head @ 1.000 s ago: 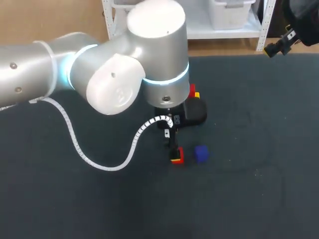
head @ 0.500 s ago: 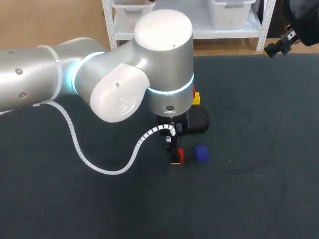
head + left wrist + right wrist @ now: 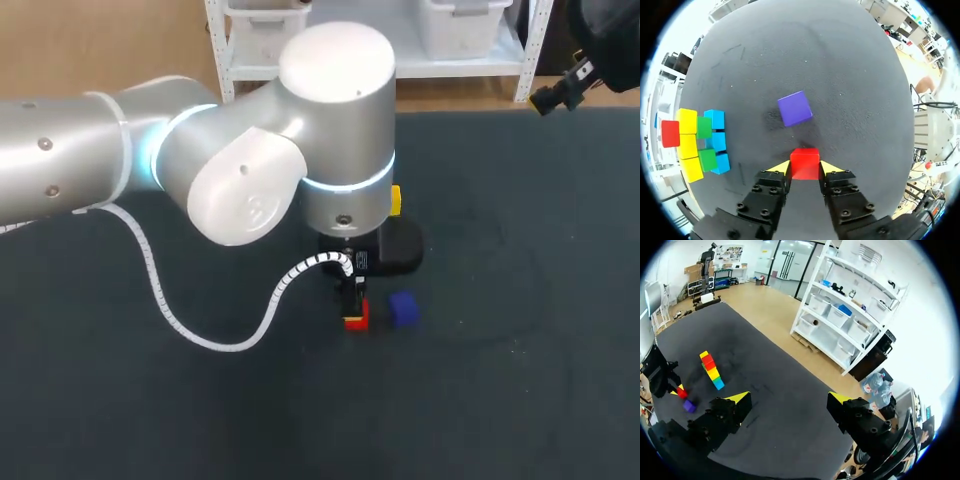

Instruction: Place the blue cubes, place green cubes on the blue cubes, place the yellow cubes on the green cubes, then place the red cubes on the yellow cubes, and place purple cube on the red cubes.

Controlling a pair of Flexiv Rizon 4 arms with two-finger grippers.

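My left gripper (image 3: pixel 805 169) is closed on the red cube (image 3: pixel 805 161). Its two yellow-tipped fingers (image 3: pixel 780 167) press the cube's opposite sides, and the cube fills the gap between them. I cannot tell whether the cube rests on the table (image 3: pixel 850 75) or hangs just above it.

The purple cube (image 3: pixel 795 108) lies on the dark cloth directly ahead of the gripped cube. It is close to it but not touching, and it is turned a little askew to the fingers. In the head view the two cubes sit just beside each other with a narrow gap, under the wrist of my left arm (image 3: pixel 250 160), which reaches in past the middle of the table.

Off to one side of the purple cube, and well apart from it, is the stack (image 3: pixel 697 144). In the left wrist view the blue cubes (image 3: pixel 718 141) are the tier nearest the purple cube. The green cubes (image 3: pixel 705 143) come next, then the yellow cubes (image 3: pixel 688 146). A second red cube (image 3: pixel 670 133) is farthest out, against the yellow tier. The neighbouring tiers touch. In the head view only a yellow corner of the stack shows, beyond the purple cube, past my left wrist.

My right gripper (image 3: pixel 789 400) is spread wide and holds nothing. It hangs high over the table, far from the purple cube. In its own view the purple cube, the gripped cube and the stack show small, off beside one finger.
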